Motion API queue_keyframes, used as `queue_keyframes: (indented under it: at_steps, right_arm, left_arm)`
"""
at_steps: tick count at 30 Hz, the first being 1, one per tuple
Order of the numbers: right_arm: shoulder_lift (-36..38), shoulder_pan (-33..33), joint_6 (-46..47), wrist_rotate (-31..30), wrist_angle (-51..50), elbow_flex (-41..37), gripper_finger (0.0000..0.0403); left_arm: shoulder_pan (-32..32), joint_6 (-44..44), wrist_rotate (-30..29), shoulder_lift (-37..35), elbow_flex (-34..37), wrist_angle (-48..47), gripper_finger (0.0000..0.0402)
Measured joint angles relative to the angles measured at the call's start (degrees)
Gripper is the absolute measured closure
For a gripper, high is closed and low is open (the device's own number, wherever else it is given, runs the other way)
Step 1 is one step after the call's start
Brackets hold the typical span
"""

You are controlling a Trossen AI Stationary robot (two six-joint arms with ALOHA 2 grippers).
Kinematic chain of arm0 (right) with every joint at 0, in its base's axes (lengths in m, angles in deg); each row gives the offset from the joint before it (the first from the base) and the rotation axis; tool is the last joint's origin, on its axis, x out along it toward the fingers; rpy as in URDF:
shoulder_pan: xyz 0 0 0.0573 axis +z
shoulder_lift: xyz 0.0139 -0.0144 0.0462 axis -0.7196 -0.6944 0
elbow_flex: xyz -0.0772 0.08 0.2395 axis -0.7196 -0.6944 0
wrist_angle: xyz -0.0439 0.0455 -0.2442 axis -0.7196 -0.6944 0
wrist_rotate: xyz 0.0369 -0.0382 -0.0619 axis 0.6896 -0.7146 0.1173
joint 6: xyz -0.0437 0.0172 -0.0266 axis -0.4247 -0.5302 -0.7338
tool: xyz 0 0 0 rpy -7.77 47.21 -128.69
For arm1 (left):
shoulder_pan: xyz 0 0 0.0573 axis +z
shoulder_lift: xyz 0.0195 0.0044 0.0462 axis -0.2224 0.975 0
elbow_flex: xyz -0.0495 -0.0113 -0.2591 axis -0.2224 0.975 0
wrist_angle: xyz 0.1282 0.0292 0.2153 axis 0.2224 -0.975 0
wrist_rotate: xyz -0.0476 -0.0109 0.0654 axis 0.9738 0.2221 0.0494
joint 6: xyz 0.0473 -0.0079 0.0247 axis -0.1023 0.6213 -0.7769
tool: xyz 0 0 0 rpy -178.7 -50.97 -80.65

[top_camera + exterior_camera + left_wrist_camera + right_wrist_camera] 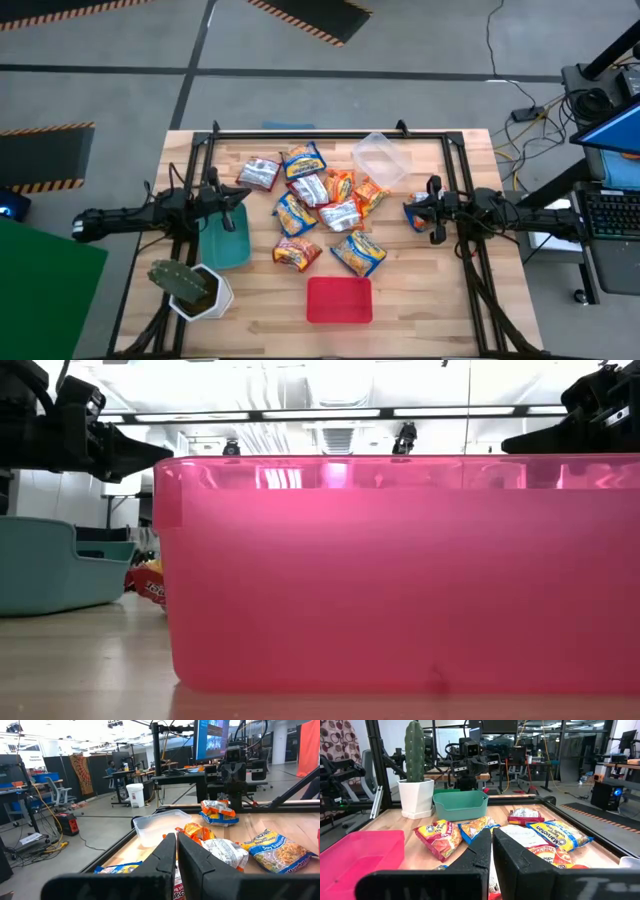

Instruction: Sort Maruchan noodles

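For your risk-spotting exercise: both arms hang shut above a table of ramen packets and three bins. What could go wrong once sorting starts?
1. The noodle packets overlap in a heap, so the left gripper may lift two at once.
2. The right gripper is close to the clear bin and could nudge it.
3. The cactus stands beside the teal bin, so a low left arm swing might tip it.

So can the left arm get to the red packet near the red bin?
Probably yes. The red packet lies flat with its top bare, at the pile's near edge. The left gripper, jaws shut, hangs over the teal bin beside it, with open table between.
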Motion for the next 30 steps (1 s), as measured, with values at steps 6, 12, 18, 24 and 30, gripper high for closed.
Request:
queue_keyframes:
  at_steps: [6, 12, 18, 24, 30]
  right_arm:
    - [0.00, 0.00, 0.00, 0.00, 0.02, 0.00, 0.0394]
    - [0.00, 0.00, 0.00, 0.00, 0.02, 0.00, 0.0394]
    - [0.00, 0.00, 0.00, -0.01, 0.00, 0.00, 0.0394]
    - [0.00, -0.07, -1.67, -0.69, 0.28, 0.00, 0.0394]
    - [0.07, -0.05, -7.31, -2.05, 0.31, 0.00, 0.0394]
  left_arm:
    - [0.02, 0.00, 0.00, 0.00, 0.01, 0.01, 0.0402]
    - [0.01, -0.02, 0.01, 0.00, 0.01, 0.01, 0.0402]
    - [0.01, -0.02, 0.01, -0.01, 0.02, 0.02, 0.0402]
    - [0.00, -0.02, 0.00, -0.02, 0.02, 0.00, 0.0402]
    - [0.01, -0.01, 0.02, 0.00, 0.02, 0.00, 0.0402]
